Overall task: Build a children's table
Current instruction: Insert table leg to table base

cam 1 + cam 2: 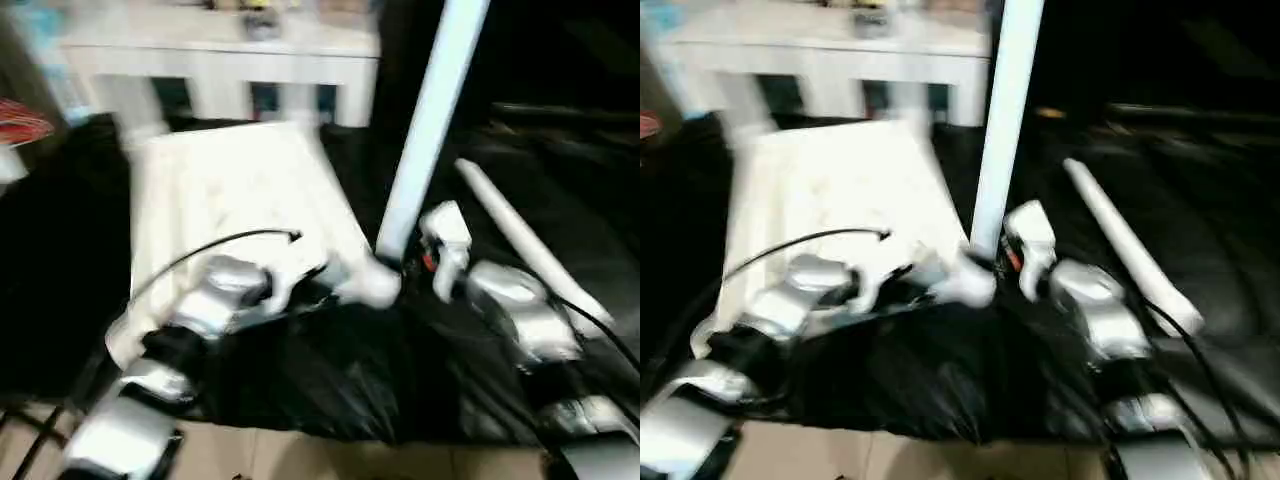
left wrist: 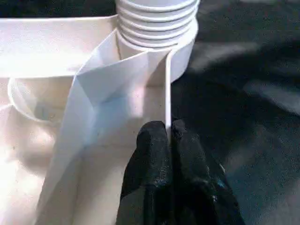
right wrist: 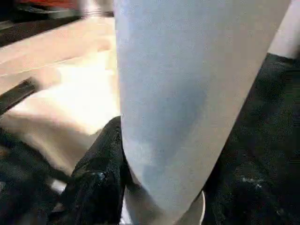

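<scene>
The tabletop (image 1: 235,195) lies underside up on a black cover, centre-left of the head view, ribs facing the camera. 1 leg (image 1: 432,120) stands upright in the near corner socket (image 2: 180,51), rising through the upper middle of the frame. In the left wrist view its threaded end sits partly in that socket with several thread rings above the rim, so I judge it not fully screwed in.

Left hand (image 2: 168,140): clenched on the thin rim wall of the tabletop, 1 black finger on each side, just beside the socket. Right hand (image 3: 123,187): against the lower part of the standing leg; 1 black finger (image 3: 96,180) presses its side, so it looks to be grasping the leg, though the other finger is hidden.

Risks:
- Leg tilts while turned, threads cross and it jams half-seated.
- Right hand slips on the smooth tapered tube and the leg stops turning.
- Left pinch is on a thin wall; torque from the leg could pull the rim free and the tabletop would spin or slide on the slick cover.
- A loose leg could topple toward the spare leg.

Counts: 1 tabletop, 3 standing legs, 1 loose leg (image 1: 520,240) lying diagonally at centre-right, so 4 legs visible. 1 white cabinet (image 1: 225,60) across the upper left.
</scene>
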### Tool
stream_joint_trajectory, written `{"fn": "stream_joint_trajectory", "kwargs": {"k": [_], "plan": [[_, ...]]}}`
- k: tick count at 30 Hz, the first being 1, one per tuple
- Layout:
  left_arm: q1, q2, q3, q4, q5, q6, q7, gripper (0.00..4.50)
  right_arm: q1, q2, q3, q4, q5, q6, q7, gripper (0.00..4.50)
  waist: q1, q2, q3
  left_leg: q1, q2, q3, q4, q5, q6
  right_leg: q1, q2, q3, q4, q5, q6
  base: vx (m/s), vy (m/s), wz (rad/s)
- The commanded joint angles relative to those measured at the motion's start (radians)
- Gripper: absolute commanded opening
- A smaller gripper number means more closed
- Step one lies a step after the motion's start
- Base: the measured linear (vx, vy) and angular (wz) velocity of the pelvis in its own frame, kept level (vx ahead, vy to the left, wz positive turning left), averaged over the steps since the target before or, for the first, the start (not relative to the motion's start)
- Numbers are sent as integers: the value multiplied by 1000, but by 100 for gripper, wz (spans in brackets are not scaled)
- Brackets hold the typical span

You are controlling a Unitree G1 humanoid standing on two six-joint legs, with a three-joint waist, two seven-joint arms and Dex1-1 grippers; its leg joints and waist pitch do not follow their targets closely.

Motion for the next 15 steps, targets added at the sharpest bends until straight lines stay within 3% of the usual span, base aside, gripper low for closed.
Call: {"fn": "stream_joint_trajectory", "kwargs": {"k": [1, 2, 4, 6, 8, 10, 15], "plan": [[-72, -32, 96, -69, -31, 14, 142, 0, 27, 31, -17, 165, -35, 62, -111, 187, -10, -2, -50, 28, 26, -29, -82, -584, -11, 27, -64, 15, -96, -596, -78, 0, 0, 0], [-72, -32, 96, -69, -31, 14, 142, 0, 27, 31, -17, 165, -35, 62, -111, 187, -15, 0, -47, 30, 22, -26, -75, -568, -2, 23, -68, 11, -101, -605, -87, 0, 0, 0], [-76, -61, 99, -72, -25, 26, 190, 0, -5, 65, -37, 231, -25, 64, -153, 187, -23, 1, -47, 21, 23, -28, -77, -563, 5, 32, -66, 0, -102, -598, -76, 0, 0, 0], [-73, -74, 95, -80, -24, 34, 197, 0, -21, 79, -41, 265, -25, 63, -170, 187, -28, 1, -49, 19, 25, -29, -80, -568, 9, 32, -68, 1, -97, -575, -80, 0, 0, 0], [-67, -85, 86, -94, -20, 49, 206, 0, -47, 98, -42, 313, -31, 54, -192, 187, -26, 1, -49, 24, 25, -25, -79, -565, 10, 24, -72, 7, -95, -566, -97, 0, 0, 0], [-65, -85, 84, -98, -16, 54, 210, 0, -54, 102, -41, 323, -34, 49, -194, 187, -26, 1, -50, 14, 26, -26, -82, -543, 13, 30, -73, 13, -88, -545, -108, 0, 0, 0], [-56, -76, 72, -112, -10, 62, 201, 0, -72, 100, -13, 346, -78, 37, -189, 187, -23, -3, -50, 14, 24, -21, -84, -527, 16, 26, -71, 23, -81, -526, -131, 0, 0, 0]]}}
